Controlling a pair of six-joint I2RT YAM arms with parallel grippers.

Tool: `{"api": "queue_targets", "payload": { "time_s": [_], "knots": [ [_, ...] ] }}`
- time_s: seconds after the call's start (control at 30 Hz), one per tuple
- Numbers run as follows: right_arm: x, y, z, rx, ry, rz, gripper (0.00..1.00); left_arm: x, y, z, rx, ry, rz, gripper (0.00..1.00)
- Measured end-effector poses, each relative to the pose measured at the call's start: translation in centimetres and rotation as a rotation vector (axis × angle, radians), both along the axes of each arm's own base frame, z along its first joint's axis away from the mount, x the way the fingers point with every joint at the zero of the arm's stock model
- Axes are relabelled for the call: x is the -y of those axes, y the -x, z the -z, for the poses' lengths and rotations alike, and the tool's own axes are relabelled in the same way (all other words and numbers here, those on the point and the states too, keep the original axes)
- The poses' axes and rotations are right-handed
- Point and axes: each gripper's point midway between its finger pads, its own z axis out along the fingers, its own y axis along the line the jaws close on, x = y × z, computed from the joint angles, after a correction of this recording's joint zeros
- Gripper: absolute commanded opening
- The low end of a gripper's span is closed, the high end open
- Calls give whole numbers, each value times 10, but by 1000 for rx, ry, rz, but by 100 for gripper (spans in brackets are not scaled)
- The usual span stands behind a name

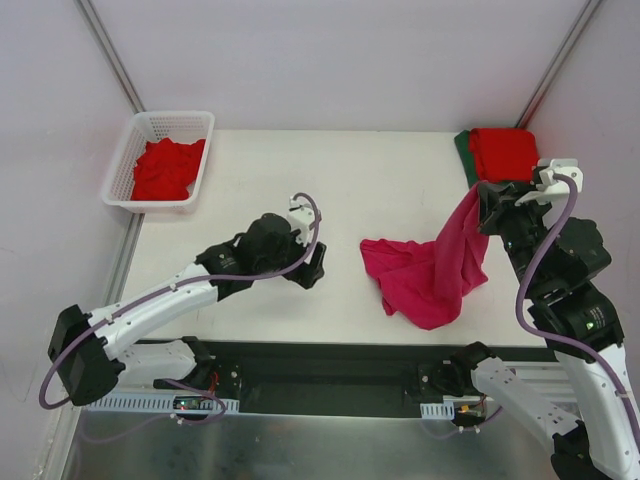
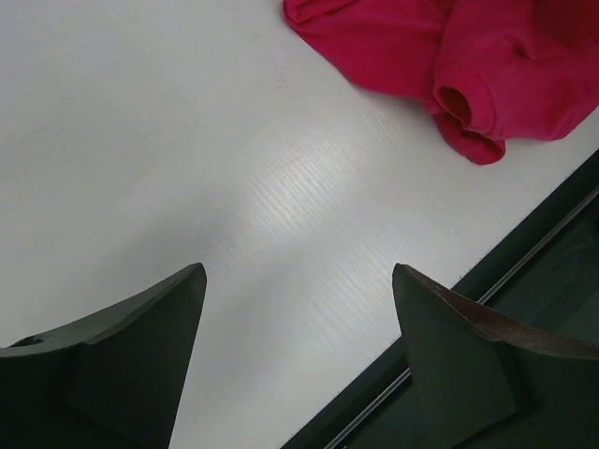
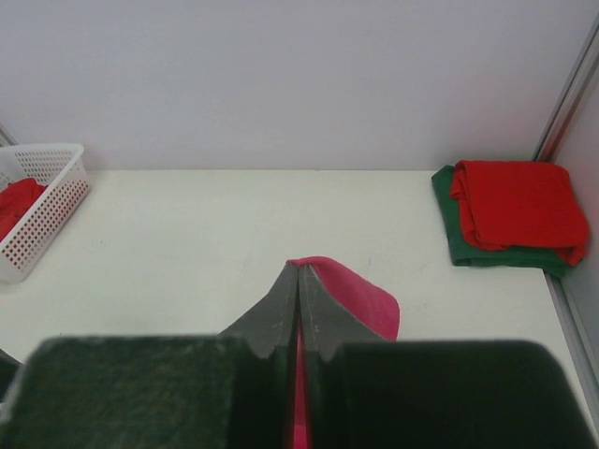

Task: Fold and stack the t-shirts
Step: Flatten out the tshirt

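The white counter (image 1: pixel 300 190) is carrying the crumpled magenta-pink cloth t-shirt (image 1: pixel 420 280), whose long axis is climbing rightward from its heap to the right gripper (image 1: pixel 488 205), jaws pressing together on the shirt's raised edge. The left gripper (image 1: pixel 314 264) is hovering near that shirt's left side, jaws spread and holding nothing, making it the nearer arm to the loose left edge.

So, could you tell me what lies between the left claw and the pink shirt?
Only bare table. In the top view, nothing sits between the left claw and the pink shirt.
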Motion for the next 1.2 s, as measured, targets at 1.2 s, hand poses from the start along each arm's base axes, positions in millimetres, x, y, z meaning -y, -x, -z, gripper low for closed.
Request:
{"api": "queue_targets", "payload": {
  "time_s": [1.2],
  "knots": [
    [10, 13, 24, -61, 32, 19, 1, 196, 23, 64, -138, 224, 213, 97]
  ]
}}
